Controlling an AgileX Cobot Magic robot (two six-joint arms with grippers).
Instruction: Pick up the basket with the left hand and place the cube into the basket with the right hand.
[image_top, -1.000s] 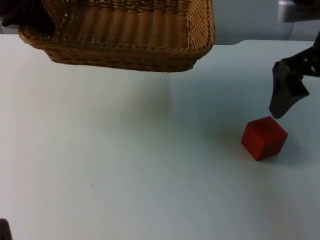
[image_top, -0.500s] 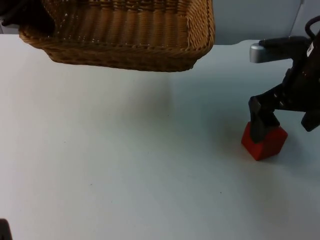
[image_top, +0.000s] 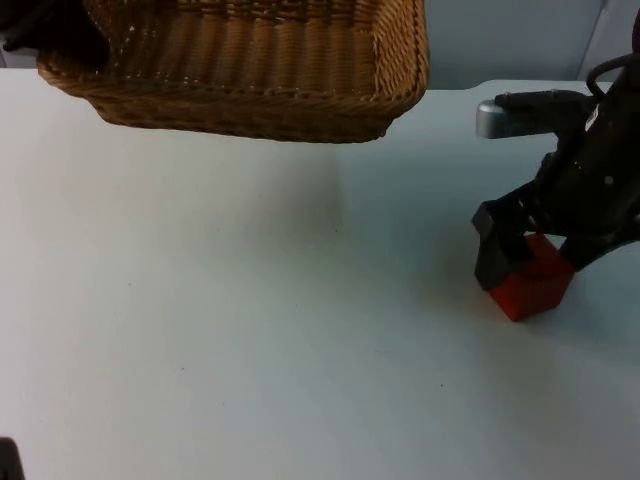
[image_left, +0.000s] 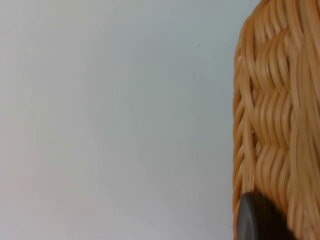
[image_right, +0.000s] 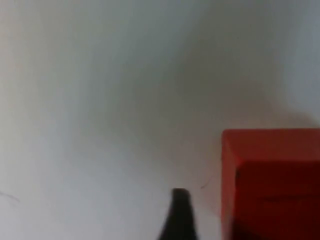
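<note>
From the top view I see the basket (image_top: 240, 70) held up off the white surface (image_top: 220, 330), so its open mouth is ready to receive. My right gripper (image_top: 530, 262) is down at the red cube (image_top: 533, 280), one finger (image_top: 494, 255) on its left side; the other side is hidden, so I cannot tell whether it pinches yet.

In the left wrist view, the left gripper's fingertip (image_left: 255, 220) lies against the basket's woven wall (image_left: 272, 115), and I judge it clamped there.

In the right wrist view, a fingertip (image_right: 179, 217) stands just beside the cube (image_right: 272, 182), a narrow gap between them.
</note>
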